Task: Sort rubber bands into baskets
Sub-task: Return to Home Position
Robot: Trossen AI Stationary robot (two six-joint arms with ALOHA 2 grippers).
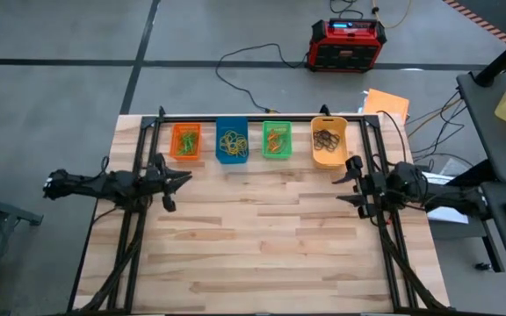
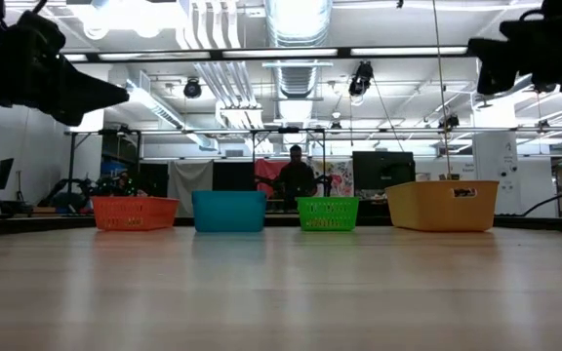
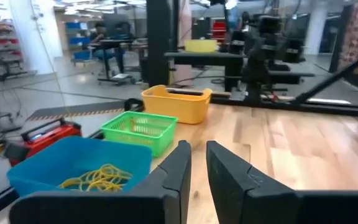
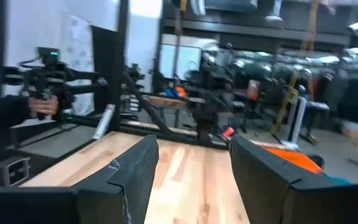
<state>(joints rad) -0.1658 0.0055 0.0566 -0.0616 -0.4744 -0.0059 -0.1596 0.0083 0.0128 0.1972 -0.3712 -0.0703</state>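
the rubber bands (image 1: 233, 142) are all lying inside the 4 baskets (image 1: 185, 141) along the table's (image 1: 271, 246) far edge, so both arms are hanging back over bare wood, the left gripper (image 1: 181, 180) nearly pressed together around nothing and the right gripper (image 1: 348, 182) spread.

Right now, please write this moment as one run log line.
left pincer: nearly shut, empty | right pincer: open, empty | baskets: hold bands | table: bare
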